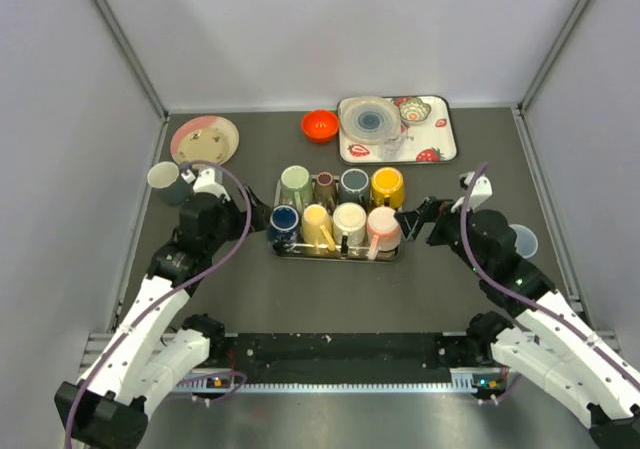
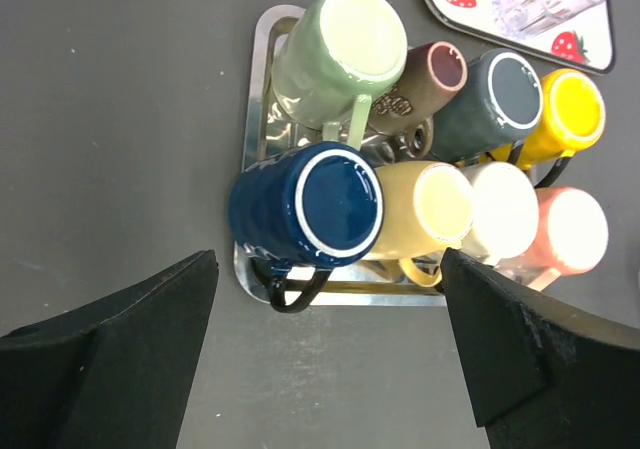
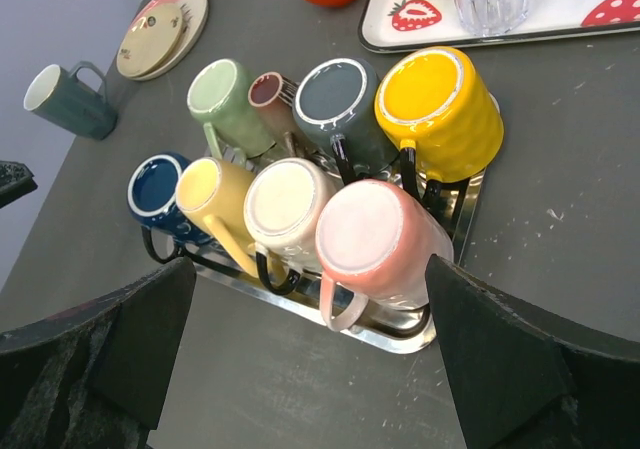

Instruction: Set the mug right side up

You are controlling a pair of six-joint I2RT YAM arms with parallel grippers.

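Left wrist view: your left gripper (image 2: 330, 289), jaws apart, hangs over the navy mug (image 2: 310, 204), bottom-up at the near-left corner of the rack (image 2: 255, 79), axis tipped up toward the camera, handle on the near side. At the right end the pink mug (image 3: 375, 239) sits likewise under the right gripper (image 3: 310, 279), jaws also spread

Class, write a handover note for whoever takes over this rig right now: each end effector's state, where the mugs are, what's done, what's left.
Left end effector: open, empty, aimed at the navy mug.
Right end effector: open, empty, aimed at the pink mug.
Those and six others sit bottom-up on the metal rack; a grey mug stands apart, far left, apparently upright.
Done: nothing on the rack turned.
Left: grasp one, set it upright.
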